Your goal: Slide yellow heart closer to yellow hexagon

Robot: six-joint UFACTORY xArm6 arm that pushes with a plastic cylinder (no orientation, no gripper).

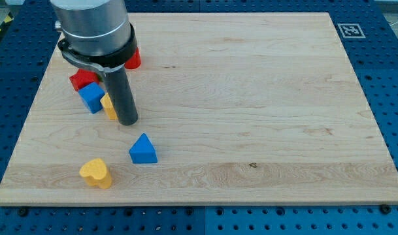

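Note:
The yellow heart (96, 173) lies near the board's bottom-left corner. The yellow hexagon (108, 106) sits higher up at the left, mostly hidden behind my rod. My tip (128, 121) rests on the board just right of the hexagon, touching or nearly touching it. The tip is well above and to the right of the heart, and above the blue triangle (143, 149).
A blue block (91, 96) lies left of the hexagon, with a red block (83, 79) above it. Another red block (133, 59) shows partly behind the arm. The wooden board (251, 98) has a tag (349, 30) at its top-right corner.

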